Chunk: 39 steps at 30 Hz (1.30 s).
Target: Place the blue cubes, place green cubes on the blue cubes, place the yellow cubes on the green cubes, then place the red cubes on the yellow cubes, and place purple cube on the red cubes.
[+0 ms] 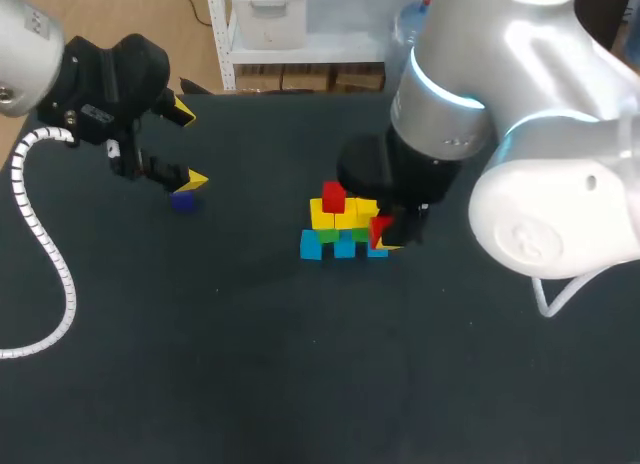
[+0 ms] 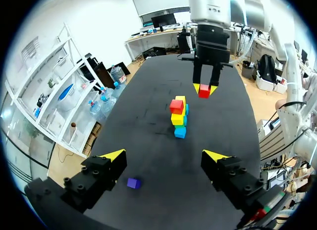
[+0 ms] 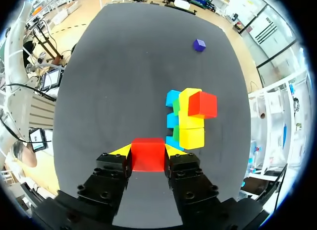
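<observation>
Right gripper (image 3: 148,149) is clamped on a red cube (image 3: 147,156), a yellow-tipped finger on each side, and it hangs just beside the right end of the stack (image 1: 340,224). Underneath it all is the dark table (image 1: 250,364), matte and plain. Left gripper (image 2: 165,155) hovers well off to the left, fingers spread wide with nothing between them. On to the stack: blue cubes (image 1: 312,245) at the base, green, then yellow, and one red cube on top (image 1: 333,196). The purple cube (image 1: 182,200) lies alone on the table, close under the left gripper.
</observation>
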Each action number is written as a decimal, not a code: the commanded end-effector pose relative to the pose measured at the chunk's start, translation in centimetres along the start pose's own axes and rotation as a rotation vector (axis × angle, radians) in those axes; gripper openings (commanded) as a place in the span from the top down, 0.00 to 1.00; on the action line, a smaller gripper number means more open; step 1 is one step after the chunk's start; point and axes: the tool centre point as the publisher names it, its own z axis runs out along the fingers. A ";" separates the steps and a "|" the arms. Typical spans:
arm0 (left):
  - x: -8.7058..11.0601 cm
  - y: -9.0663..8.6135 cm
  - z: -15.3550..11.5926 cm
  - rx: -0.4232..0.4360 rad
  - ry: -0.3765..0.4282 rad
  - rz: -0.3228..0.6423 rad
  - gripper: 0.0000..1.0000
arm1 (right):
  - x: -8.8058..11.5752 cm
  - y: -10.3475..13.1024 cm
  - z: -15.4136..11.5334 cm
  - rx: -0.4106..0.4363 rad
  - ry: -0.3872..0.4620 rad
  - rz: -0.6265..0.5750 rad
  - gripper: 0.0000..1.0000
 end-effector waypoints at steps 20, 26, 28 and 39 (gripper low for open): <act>0.1 0.0 0.0 0.000 -0.002 0.001 0.00 | -0.1 -1.5 -2.0 0.042 0.036 -0.023 1.00; 0.1 0.0 0.0 0.000 -0.002 0.001 0.00 | -0.5 -2.1 -1.6 0.025 0.045 -0.041 1.00; 0.1 0.0 0.0 0.000 -0.002 0.001 0.00 | -0.6 -2.2 -1.3 0.012 0.045 -0.043 1.00; 0.1 0.0 0.0 0.000 -0.002 0.001 0.00 | -1.3 -3.4 -1.5 -0.006 0.044 -0.076 1.00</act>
